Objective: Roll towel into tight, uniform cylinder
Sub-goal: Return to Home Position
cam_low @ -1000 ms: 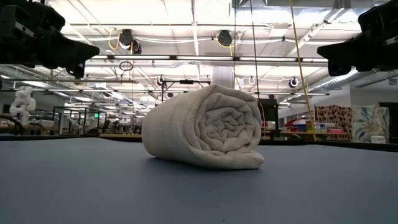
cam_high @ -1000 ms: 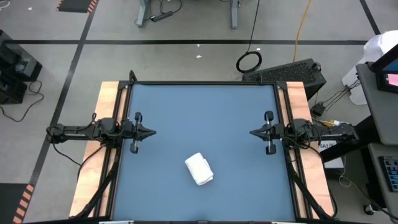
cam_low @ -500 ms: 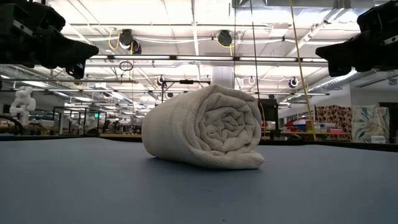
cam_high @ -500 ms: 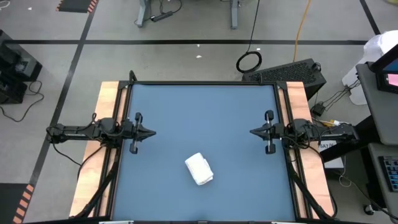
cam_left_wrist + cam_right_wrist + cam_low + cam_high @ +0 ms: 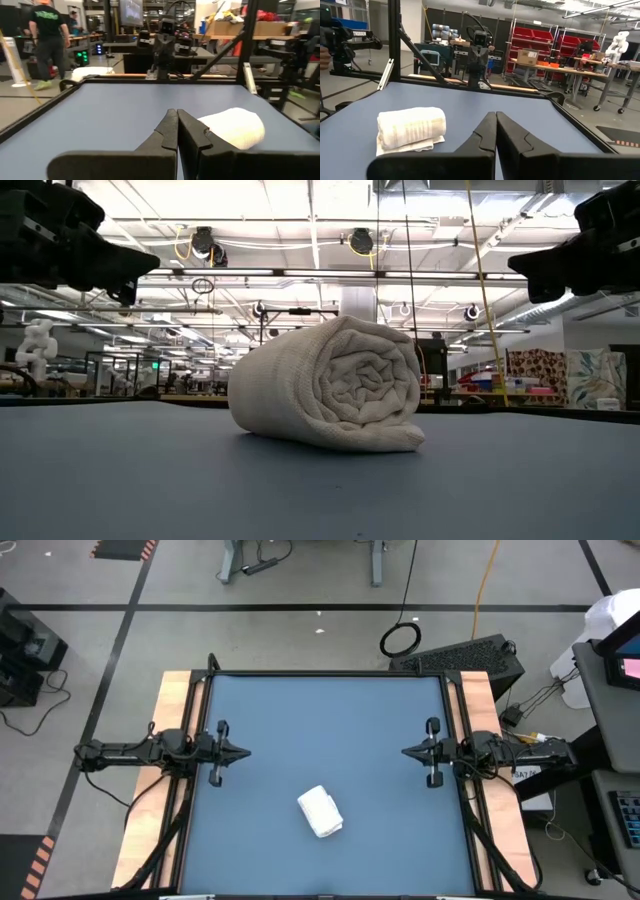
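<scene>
The towel (image 5: 325, 385) lies rolled on the blue desk (image 5: 330, 710), close to the near edge and about midway left to right, with a loose flap showing under it. Farther back, my left gripper (image 5: 243, 752) hangs at the desk's left edge and my right gripper (image 5: 406, 752) at its right edge. Both are well apart from the roll, fingers pressed together and holding nothing.

The towel (image 5: 320, 811) is white soft cloth, rolled into a short, thick cylinder. It lies on its side on the blue table (image 5: 320, 720), about midway between the left and right edges, in the half nearer the low camera. Its axis runs diagonal to the table edges. One end face (image 5: 372, 385) shows spiralled layers. The loose outer edge lies flat under the roll.
</scene>
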`<state>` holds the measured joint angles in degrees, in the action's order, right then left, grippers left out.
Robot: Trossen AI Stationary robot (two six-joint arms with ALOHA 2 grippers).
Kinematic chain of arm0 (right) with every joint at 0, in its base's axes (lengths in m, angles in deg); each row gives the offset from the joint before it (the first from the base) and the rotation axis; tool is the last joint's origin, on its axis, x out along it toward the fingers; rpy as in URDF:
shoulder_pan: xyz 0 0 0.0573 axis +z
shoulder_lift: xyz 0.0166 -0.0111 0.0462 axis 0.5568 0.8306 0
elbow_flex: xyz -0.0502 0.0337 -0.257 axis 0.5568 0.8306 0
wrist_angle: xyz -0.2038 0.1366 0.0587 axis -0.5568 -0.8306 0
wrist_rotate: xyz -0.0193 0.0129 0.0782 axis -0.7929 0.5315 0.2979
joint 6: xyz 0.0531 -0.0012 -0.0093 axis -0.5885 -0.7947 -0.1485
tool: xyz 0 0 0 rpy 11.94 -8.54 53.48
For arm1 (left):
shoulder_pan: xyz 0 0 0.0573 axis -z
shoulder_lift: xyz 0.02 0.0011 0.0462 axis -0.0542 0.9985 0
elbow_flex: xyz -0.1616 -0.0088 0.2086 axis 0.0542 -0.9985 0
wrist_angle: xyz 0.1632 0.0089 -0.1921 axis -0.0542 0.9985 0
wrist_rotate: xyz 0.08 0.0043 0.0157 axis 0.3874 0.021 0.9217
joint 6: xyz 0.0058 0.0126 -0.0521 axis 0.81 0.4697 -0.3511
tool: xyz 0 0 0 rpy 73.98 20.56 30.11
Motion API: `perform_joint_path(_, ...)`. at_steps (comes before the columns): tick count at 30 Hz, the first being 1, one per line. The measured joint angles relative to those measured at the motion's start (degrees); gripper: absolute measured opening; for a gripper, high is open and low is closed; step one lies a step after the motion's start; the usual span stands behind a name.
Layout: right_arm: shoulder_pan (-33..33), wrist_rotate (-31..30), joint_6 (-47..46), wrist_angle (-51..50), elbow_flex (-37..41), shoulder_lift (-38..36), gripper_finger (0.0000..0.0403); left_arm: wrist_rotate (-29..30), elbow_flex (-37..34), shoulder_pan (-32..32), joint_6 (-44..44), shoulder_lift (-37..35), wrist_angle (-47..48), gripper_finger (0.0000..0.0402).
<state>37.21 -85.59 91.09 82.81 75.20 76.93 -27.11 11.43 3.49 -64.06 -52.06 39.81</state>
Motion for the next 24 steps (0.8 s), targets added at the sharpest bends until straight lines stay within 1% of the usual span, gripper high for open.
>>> perform_joint_path(2, 0.0, 0.0, 0.0, 0.0, 0.0, 0.0, 0.0, -1.3, 0.0, 0.0, -0.4, 0.0, 0.0, 0.0001)
perform_joint_path(6, 0.0, 0.0, 0.0, 0.0, 0.0, 0.0, 0.0, -1.4, 0.0, 0.2, -0.9, 0.1, -0.1, 0.0001)
perform_joint_path(13, 0.0, 0.1, 0.0, 0.0, 0.0, 0.0, 0.0, 2.1, 0.0, 0.2, -0.9, 0.1, -0.2, 0.002)
perform_joint_path(24, 0.0, 0.1, 0.0, 0.0, 0.0, 0.0, 0.0, 2.5, 0.0, 0.2, -0.9, 0.1, -0.3, 0.0026)
